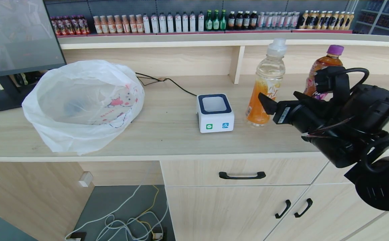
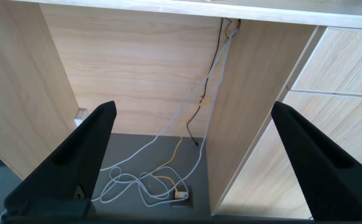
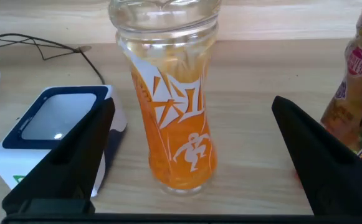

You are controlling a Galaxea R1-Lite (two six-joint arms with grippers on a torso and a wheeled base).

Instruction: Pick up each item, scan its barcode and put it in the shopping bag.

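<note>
An orange drink bottle (image 1: 266,83) with a white cap stands upright on the wooden counter (image 1: 167,134), right of the white scanner cube (image 1: 214,112). My right gripper (image 1: 277,97) hovers open just in front of that bottle. In the right wrist view the bottle (image 3: 174,124) is centred between the spread fingers (image 3: 75,162), which do not touch it. A second bottle (image 1: 325,63) with a purple cap stands behind the right arm. The white shopping bag (image 1: 84,100) sits open at the counter's left. My left gripper (image 2: 193,109) is open below the counter, holding nothing.
A monitor (image 1: 17,36) stands at the back left. A black cable (image 1: 167,82) runs behind the scanner. A shelf with a divider (image 1: 236,63) backs the counter, with rows of bottles (image 1: 198,21) beyond. Drawers (image 1: 241,174) and loose floor cables (image 2: 149,180) lie beneath.
</note>
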